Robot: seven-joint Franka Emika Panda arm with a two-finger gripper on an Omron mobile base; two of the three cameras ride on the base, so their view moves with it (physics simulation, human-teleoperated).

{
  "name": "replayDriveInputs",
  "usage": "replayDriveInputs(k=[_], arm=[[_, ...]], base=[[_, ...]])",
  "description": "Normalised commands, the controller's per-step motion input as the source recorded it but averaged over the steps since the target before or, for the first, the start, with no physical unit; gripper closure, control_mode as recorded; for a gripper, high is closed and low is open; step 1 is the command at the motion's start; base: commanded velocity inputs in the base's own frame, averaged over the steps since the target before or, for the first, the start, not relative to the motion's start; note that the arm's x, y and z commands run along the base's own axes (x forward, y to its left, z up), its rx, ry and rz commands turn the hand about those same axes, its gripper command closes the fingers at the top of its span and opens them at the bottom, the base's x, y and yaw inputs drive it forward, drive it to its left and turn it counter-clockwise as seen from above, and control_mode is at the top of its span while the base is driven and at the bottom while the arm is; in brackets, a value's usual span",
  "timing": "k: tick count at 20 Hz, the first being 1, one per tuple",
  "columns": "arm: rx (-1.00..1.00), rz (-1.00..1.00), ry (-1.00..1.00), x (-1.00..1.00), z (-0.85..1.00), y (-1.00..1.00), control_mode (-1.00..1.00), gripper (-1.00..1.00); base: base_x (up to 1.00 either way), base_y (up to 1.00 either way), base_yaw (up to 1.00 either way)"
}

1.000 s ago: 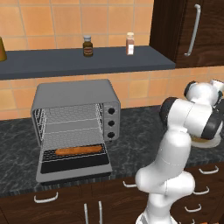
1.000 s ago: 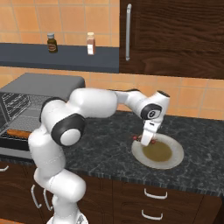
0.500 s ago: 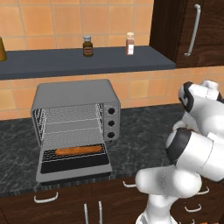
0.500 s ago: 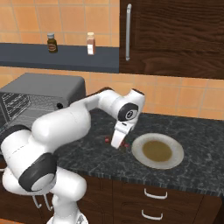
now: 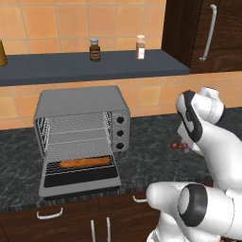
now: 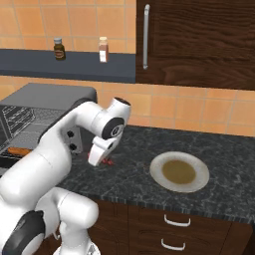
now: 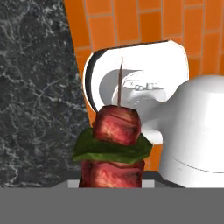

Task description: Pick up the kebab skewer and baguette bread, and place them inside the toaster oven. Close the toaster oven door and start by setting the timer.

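The fingers grip the kebab skewer (image 7: 114, 148), carried above the dark tabletop (image 6: 129, 169) between the toaster oven (image 5: 82, 123) and the empty plate (image 6: 180, 172). The baguette bread (image 5: 85, 162) lies on the oven's lower rack, above the lowered toaster oven door (image 5: 80, 179).

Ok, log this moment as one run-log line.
pincer: shut on kebab skewer | baguette bread: on lower rack of toaster oven | toaster oven door: open | plate: bare

Matt grey metal toaster oven (image 5: 80, 101) on speckled, stone-like dark counter (image 5: 151, 142).
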Motion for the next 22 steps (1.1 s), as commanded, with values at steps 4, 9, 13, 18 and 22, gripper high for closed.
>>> replayDriveInputs(k=[4,9,13,18,22], arm=[[-0.05,0.00,-0.03,0.00,0.08,1.00,-1.00,1.00],[-0.15,-0.02,-0.10,0.06,0.18,1.00,-1.00,1.00],[-0.15,-0.05,-0.11,0.11,0.27,1.00,-1.00,1.00],[-0.19,-0.08,-0.05,0.12,0.03,1.00,-1.00,1.00],[-0.13,0.00,-0.02,0.41,0.04,1.00,-1.00,1.00]], base=[[0.00,0.00,0.00],[0.00,0.00,0.00],[0.00,0.00,0.00],[0.00,0.00,0.00],[0.00,0.00,0.00]])
